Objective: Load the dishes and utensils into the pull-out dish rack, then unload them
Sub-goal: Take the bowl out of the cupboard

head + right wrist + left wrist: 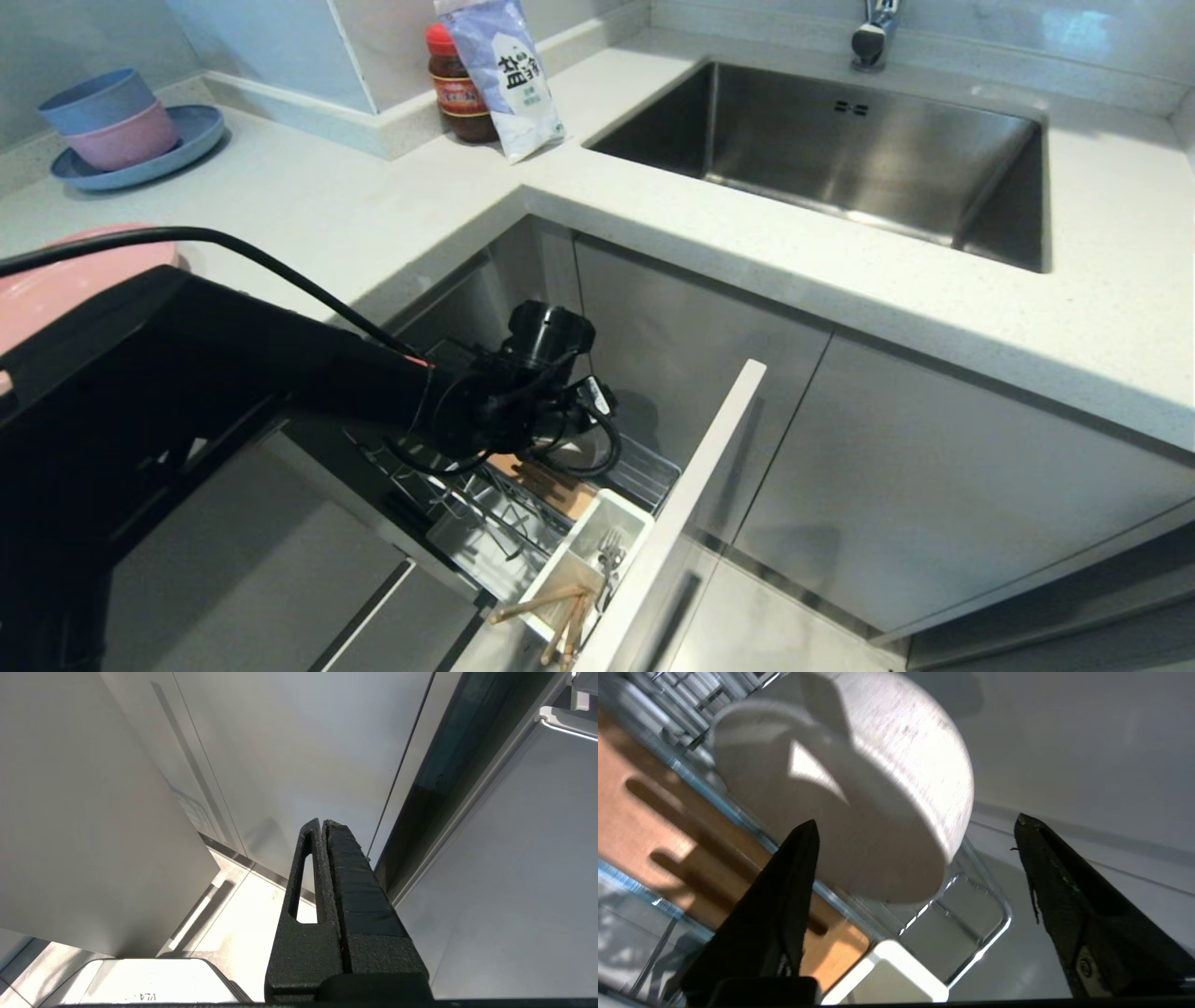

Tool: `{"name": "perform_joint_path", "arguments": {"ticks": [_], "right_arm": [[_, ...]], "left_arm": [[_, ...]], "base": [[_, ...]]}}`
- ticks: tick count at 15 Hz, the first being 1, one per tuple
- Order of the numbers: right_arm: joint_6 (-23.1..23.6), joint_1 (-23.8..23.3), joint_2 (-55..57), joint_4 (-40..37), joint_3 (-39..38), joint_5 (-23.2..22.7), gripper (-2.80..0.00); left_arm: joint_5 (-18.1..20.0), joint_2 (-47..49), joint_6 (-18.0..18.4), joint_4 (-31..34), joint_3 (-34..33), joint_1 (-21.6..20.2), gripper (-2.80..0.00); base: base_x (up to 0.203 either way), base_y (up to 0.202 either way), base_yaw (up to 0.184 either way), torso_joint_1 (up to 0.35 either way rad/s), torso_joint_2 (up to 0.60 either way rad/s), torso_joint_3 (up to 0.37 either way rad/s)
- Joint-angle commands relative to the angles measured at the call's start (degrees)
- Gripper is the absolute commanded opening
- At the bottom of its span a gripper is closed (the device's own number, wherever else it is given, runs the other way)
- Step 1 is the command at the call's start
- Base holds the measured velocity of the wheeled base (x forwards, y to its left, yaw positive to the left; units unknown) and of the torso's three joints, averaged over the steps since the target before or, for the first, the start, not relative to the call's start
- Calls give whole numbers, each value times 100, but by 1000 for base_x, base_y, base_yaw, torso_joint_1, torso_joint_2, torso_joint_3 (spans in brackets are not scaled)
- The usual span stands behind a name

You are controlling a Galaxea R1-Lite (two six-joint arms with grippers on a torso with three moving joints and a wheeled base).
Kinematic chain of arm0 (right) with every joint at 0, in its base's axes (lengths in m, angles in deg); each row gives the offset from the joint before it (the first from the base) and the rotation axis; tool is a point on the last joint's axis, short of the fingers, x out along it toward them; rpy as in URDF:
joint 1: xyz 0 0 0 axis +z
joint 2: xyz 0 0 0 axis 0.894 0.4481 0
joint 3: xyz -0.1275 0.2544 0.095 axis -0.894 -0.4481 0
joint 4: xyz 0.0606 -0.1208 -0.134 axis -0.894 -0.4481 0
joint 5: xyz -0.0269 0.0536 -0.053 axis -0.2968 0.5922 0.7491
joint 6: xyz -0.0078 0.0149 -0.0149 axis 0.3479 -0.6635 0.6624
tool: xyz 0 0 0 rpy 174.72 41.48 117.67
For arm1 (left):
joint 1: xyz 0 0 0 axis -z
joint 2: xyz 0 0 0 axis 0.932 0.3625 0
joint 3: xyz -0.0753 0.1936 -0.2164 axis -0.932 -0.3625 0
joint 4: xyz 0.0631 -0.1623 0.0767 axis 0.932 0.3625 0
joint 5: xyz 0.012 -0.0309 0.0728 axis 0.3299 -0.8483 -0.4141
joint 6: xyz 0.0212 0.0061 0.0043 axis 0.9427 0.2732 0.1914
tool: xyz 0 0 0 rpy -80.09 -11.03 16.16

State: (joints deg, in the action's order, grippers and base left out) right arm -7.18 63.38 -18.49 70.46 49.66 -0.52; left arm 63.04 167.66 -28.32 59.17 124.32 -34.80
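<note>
Bowl (pixel 859 812), off-white, round, lies tilted on its side in the pull-out dish rack (pixel 644 476), just beyond the slotted light-wood strip (pixel 546 485) and toward the rack's inner end; in the left wrist view its open mouth faces the camera and it appears to lean on the chrome wire. Left pincer (pixel 915 872) hangs over the rack just above the strip, fingers spread wide, one to either side of the bowl and apparently clear of it, so the bowl looks released or not yet gripped. Right pincer (pixel 324 858) is parked low beside the cabinet fronts, well away from the rack, fingers pressed together on nothing. Fork (pixel 611 555) and chopsticks (pixel 560 616) stand in the white cutlery cup (pixel 583 560), at the strip's outer end next to the grey front panel (pixel 691 485). Pink plate (pixel 56 280) sits on the tabletop, well apart from the rack and largely hidden by the left arm. Handling note, as judgement: the bowl looks propped rather than seated, so any withdrawal should go straight up with the fingers kept wide, avoiding the rim; any regrip should close across the rim slowly, since a tilted bowl may roll along the wire.
</note>
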Motion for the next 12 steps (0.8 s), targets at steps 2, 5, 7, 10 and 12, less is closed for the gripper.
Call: {"name": "perform_joint_path", "arguments": {"ticks": [2, 5, 7, 10, 12], "right_arm": [[-2, 0, -15, 1, -9, 0, -280], [-2, 0, -15, 1, -9, 0, -280], [-2, 0, -15, 1, -9, 0, -280], [-2, 0, -15, 1, -9, 0, -280], [-2, 0, -15, 1, -9, 0, -280]], "left_arm": [[-7, 124, 195, -340, 151, -11, 0], [-21, 148, 224, -388, 177, -108, 0], [-21, 147, 224, -379, 171, -108, -275], [-21, 117, 221, -358, 171, -97, -280], [-21, 67, 215, -328, 166, -90, -280]], "base": [[0, 0, 0, 0, 0, 0], [0, 0, 0, 0, 0, 0], [0, 0, 0, 0, 0, 0], [0, 0, 0, 0, 0, 0], [0, 0, 0, 0, 0, 0]]}}
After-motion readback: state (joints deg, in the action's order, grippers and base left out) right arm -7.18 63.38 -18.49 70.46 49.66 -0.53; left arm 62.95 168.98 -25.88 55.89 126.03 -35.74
